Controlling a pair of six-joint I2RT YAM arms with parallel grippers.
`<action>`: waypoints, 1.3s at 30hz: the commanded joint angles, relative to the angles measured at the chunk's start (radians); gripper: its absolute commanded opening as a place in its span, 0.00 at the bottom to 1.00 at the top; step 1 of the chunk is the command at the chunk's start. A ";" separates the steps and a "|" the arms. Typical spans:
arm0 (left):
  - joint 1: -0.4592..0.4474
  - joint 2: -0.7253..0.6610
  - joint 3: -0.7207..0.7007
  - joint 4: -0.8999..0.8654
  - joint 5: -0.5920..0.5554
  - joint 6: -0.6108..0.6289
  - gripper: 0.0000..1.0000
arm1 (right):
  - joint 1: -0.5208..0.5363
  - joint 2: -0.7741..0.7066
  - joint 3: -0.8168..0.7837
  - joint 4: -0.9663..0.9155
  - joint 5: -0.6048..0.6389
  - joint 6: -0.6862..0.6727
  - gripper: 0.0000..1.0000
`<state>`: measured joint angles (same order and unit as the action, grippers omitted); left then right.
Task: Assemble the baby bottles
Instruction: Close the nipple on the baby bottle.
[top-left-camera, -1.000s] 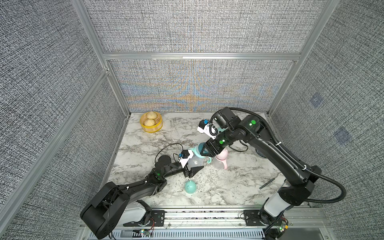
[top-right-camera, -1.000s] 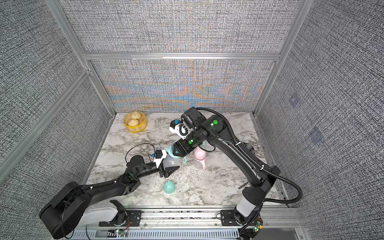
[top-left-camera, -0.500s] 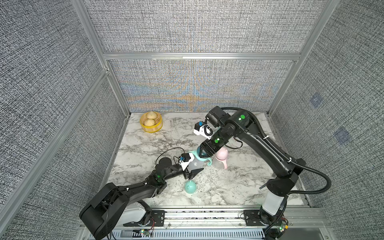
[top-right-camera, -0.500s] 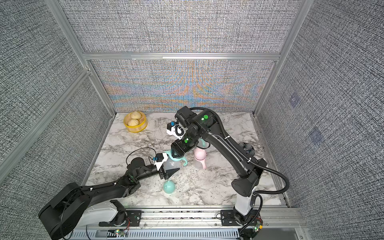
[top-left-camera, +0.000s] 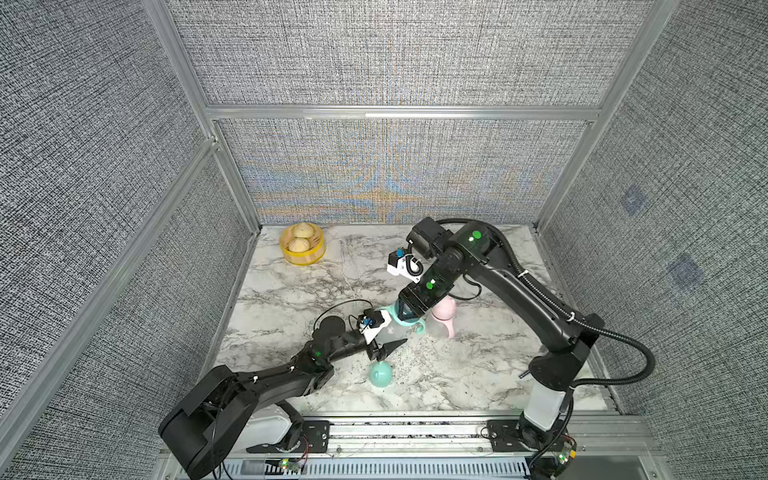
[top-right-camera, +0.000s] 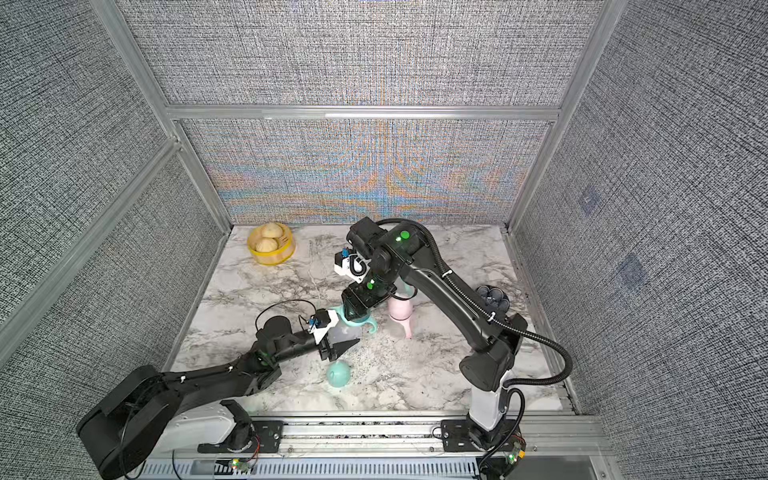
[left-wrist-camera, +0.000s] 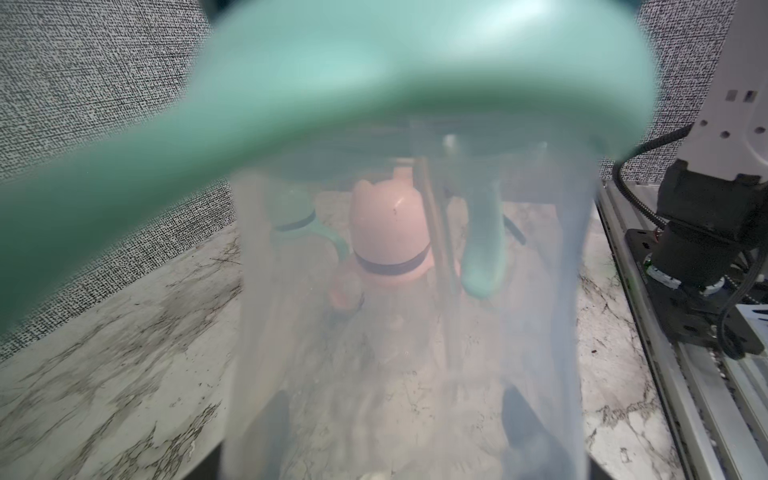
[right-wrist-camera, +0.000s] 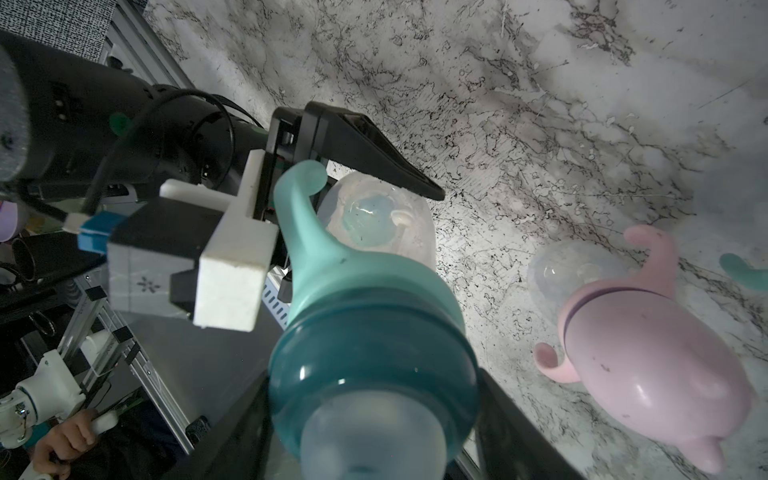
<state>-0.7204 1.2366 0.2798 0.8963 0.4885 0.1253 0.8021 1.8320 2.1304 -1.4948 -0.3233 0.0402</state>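
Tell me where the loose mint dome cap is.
In both top views the mint dome cap lies alone on the marble table, front and slightly left of centre, just in front of the left hand gripping the mint-handled bottle.

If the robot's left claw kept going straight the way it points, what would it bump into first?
Most likely the pink-capped bottle: the left gripper, shut on the clear bottle, points toward it, though depth is unclear.

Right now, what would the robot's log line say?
left pincer: shut on clear bottle | right pincer: shut on teal collar atop same bottle | mint cap: loose on table | pink bottle: capped, nearby
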 joint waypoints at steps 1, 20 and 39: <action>-0.004 0.001 0.004 0.083 -0.024 0.023 0.00 | 0.002 0.005 0.005 -0.033 0.015 0.003 0.48; -0.068 -0.070 -0.020 0.087 -0.343 0.062 0.00 | 0.028 0.065 0.070 -0.117 0.043 0.468 0.42; -0.101 0.063 -0.007 0.197 -0.409 0.032 0.00 | 0.011 0.110 0.159 -0.210 0.012 0.633 0.80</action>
<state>-0.8219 1.2827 0.2604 0.9718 0.1005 0.1795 0.8124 1.9568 2.2829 -1.6066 -0.3073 0.6685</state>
